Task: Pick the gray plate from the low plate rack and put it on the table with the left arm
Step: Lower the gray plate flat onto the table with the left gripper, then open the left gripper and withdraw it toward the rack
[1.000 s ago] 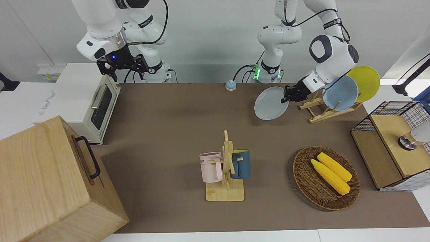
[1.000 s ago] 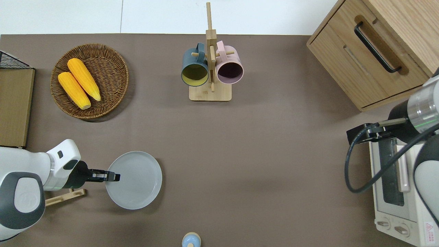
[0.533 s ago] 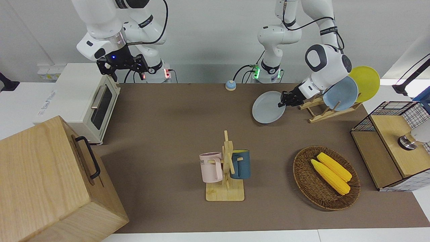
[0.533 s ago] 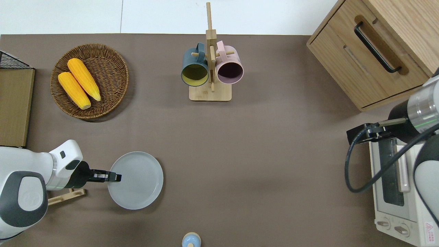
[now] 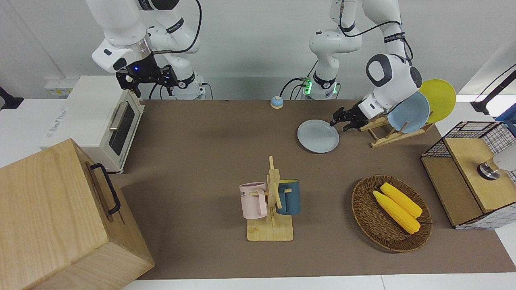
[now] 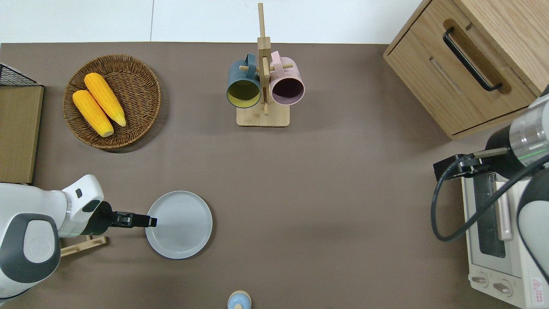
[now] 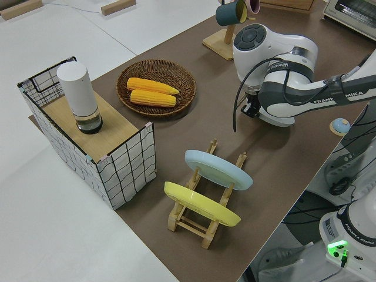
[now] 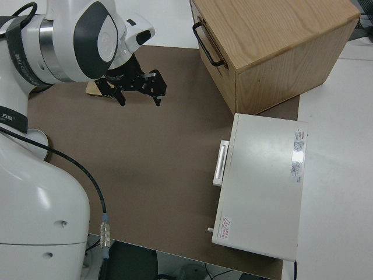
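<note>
The gray plate (image 5: 318, 136) lies flat on the brown table (image 5: 201, 133), beside the low plate rack (image 5: 387, 135) on the side toward the right arm's end; the overhead view shows it too (image 6: 179, 224). My left gripper (image 5: 341, 120) is open at the plate's rim on the rack side, with its tip (image 6: 150, 222) at the plate's edge. The rack (image 7: 205, 211) holds a light blue plate (image 5: 409, 112) and a yellow plate (image 5: 437, 98). In the left side view the arm hides the gray plate. My right gripper (image 8: 140, 99) is parked and open.
A wooden mug stand (image 5: 271, 201) with two mugs stands mid-table. A wicker basket (image 5: 391, 212) holds corn. A small bell (image 5: 276, 102) sits near the robots. A toaster oven (image 5: 100, 121), a wooden cabinet (image 5: 60, 217) and a wire crate (image 5: 471, 173) stand at the table's ends.
The gray plate went from tilted in the left gripper's grip to flat on the table. The left gripper lowered, let go, and now stands at the plate's rim.
</note>
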Controlling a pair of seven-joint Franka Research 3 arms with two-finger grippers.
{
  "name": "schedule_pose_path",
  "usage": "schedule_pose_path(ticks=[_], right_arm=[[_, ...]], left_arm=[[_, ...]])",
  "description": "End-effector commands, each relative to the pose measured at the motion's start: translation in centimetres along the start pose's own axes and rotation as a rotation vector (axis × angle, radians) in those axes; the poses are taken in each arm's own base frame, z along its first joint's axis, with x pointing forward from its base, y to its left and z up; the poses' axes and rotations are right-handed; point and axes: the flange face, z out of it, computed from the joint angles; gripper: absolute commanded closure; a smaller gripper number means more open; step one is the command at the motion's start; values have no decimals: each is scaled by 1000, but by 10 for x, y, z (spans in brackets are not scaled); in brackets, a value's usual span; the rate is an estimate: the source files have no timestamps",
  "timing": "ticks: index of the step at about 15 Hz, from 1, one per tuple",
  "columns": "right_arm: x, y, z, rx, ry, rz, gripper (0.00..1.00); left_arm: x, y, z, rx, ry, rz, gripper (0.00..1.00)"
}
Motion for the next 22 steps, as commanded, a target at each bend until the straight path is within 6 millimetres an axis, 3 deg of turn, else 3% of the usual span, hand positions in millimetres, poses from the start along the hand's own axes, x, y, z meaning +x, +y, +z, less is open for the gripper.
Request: schedule_pose_path(ticks=[1,5,6,10,11,16,22], right_arm=[[-2,2,-3,-7,-3,15,17],[-2,2,-3,-7,-3,15,17],[-2,2,-3,-6,-1,15,17],[-2,2,-3,-6,-1,15,17],[-2,2,-3,-6,-1,15,17],[-2,3,-3,-6,-1,17,17],[-2,2,-3,-7,-3,15,17]], left_arm=[[3,-3,-7,34,13,19,170],[16,5,-35,115,28,22,88],[21,9,-46,156,31,27,14],[34,33,-90,270,26,25,11],[37,44,-113,304,31,20,11],[37,80,-184,367,37,31,9],[30,108,-238,444,66,61,7]])
